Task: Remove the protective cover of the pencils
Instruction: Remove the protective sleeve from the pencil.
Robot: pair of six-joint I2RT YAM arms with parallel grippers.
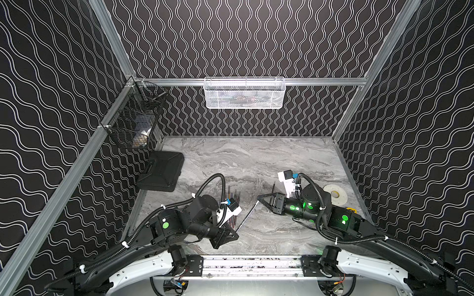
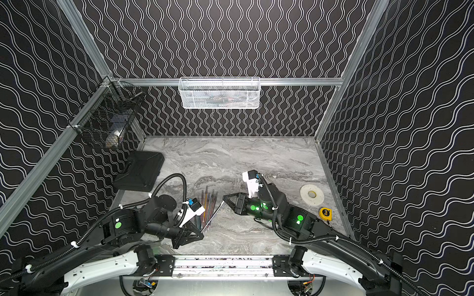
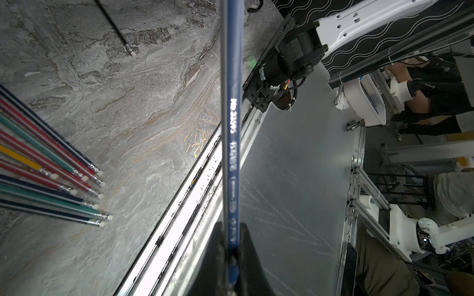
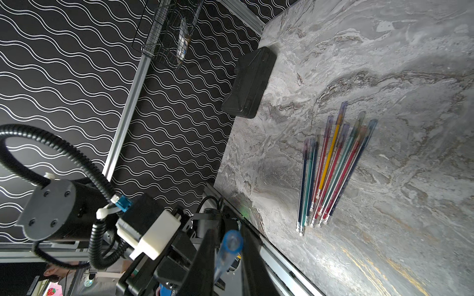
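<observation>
On the marbled tabletop (image 1: pixel 256 159) the pencils (image 4: pixel 331 174) lie in a loose fan near the front edge, just beside the left arm's wrist. Their eraser ends point toward the front rail, and their far ends wear cloudy see-through caps. The left gripper (image 3: pixel 230 238) has its jaws clamped tight on one dark blue pencil (image 3: pixel 230 128) with white lettering. It holds that pencil off the surface and slanted toward the right arm. The right gripper (image 1: pixel 259 198) meets the pencil's far end. From its wrist view a translucent blue protective cover (image 4: pixel 229 249) sits between the jaws, which are still closing on it. I can't tell from here whether the pencil's tip is still inside the cover. In the left wrist view one black pencil (image 3: pixel 115 28) lies alone on the tabletop, apart from the bundle. A black case (image 1: pixel 161 171) rests at the left edge below a black wire basket (image 1: pixel 133 120). A white mesh basket (image 1: pixel 243 93) hangs on the back rail. On the right side of the tabletop are a pale tape roll (image 1: pixel 334 194) and, near it, a yellow tape measure (image 2: pixel 325 214).
</observation>
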